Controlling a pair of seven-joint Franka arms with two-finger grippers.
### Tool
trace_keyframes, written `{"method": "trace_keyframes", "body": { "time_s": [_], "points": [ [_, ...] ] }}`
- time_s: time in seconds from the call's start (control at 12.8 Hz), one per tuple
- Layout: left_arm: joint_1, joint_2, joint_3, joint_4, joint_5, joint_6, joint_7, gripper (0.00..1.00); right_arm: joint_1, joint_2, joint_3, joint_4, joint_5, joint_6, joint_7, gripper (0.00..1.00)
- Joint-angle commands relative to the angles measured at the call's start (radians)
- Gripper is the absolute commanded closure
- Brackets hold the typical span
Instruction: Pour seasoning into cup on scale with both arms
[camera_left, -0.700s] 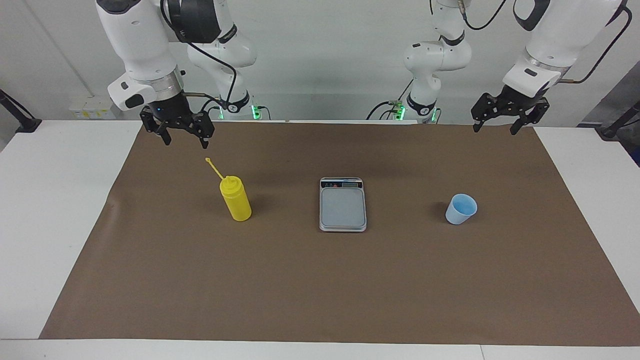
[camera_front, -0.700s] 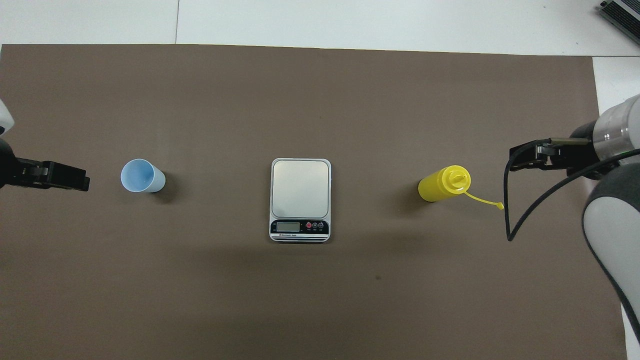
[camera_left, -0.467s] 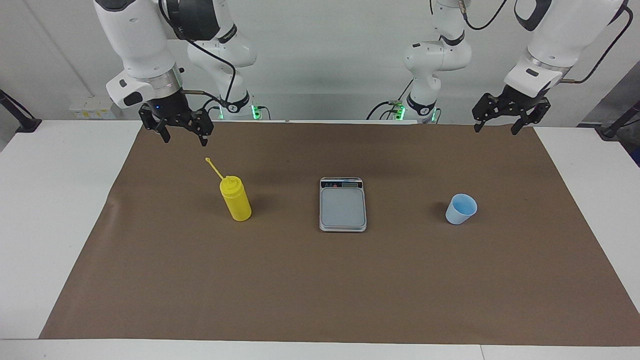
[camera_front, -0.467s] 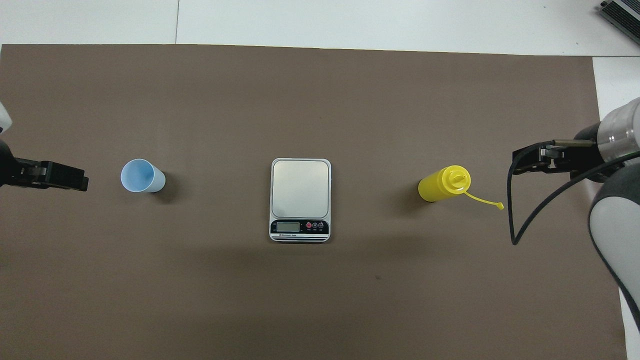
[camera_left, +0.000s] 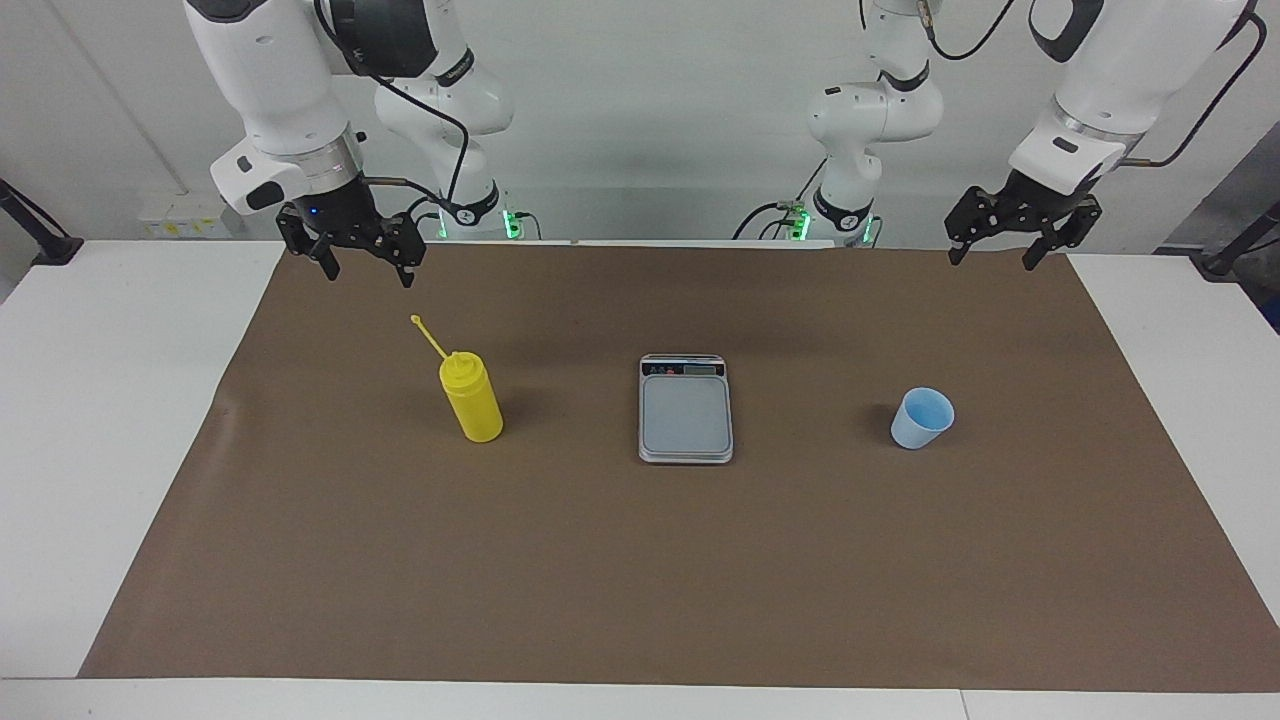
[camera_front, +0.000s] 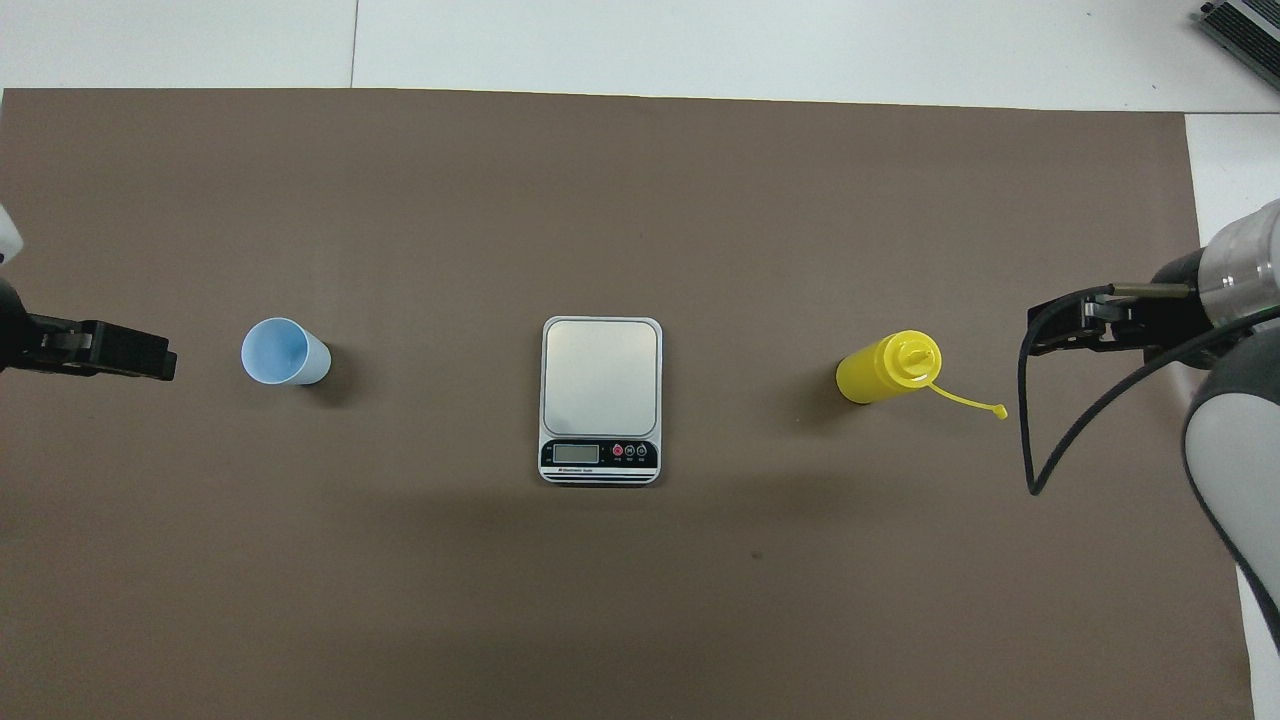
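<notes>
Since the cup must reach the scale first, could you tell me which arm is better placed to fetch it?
Probably the left: its open hand hangs toward the cup's end of the table, while the right hand is up near the yellow bottle, past the scale.

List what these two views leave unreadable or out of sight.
- Flat silver-grey digital scale: display figures and button labels too small, both views.
- Yellow plastic squeeze bottle: fill level hidden by its opaque wall.
- Small light blue plastic cup: base hidden by its own rim, overhead view.
- Left gripper and right gripper: their arms cut off by the side edges, overhead view.
</notes>
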Motion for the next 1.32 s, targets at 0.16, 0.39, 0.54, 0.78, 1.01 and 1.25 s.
{"method": "trace_keyframes", "body": {
  "time_s": [0.16, 0.39, 0.54, 0.78, 1.01, 1.25],
  "points": [
    [-0.018, -0.018, 0.014, -0.021, -0.007, 0.017, 0.003, 0.0, -0.013, -0.015, 0.003, -0.007, 0.01, -0.011, -0.024, 0.0],
    [-0.014, -0.018, 0.014, -0.021, -0.007, 0.022, 0.004, 0.0, -0.013, -0.015, 0.003, -0.007, 0.01, -0.014, -0.024, 0.0],
    [-0.006, -0.02, 0.015, -0.04, -0.007, 0.062, 0.002, 0.0, -0.016, -0.015, 0.003, -0.007, 0.01, -0.011, -0.024, 0.0],
    [0.012, -0.007, 0.021, -0.138, -0.007, 0.176, 0.003, 0.0, -0.018, -0.015, 0.003, -0.007, 0.01, -0.013, -0.024, 0.0],
    [0.037, 0.0, 0.02, -0.293, -0.007, 0.364, 0.004, 0.0, -0.016, -0.015, 0.003, -0.007, 0.01, -0.016, -0.024, 0.0],
    [0.037, 0.066, 0.021, -0.34, -0.007, 0.465, 0.0, 0.0, -0.016, -0.015, 0.003, -0.007, 0.01, -0.016, -0.024, 0.0]
  ]
}}
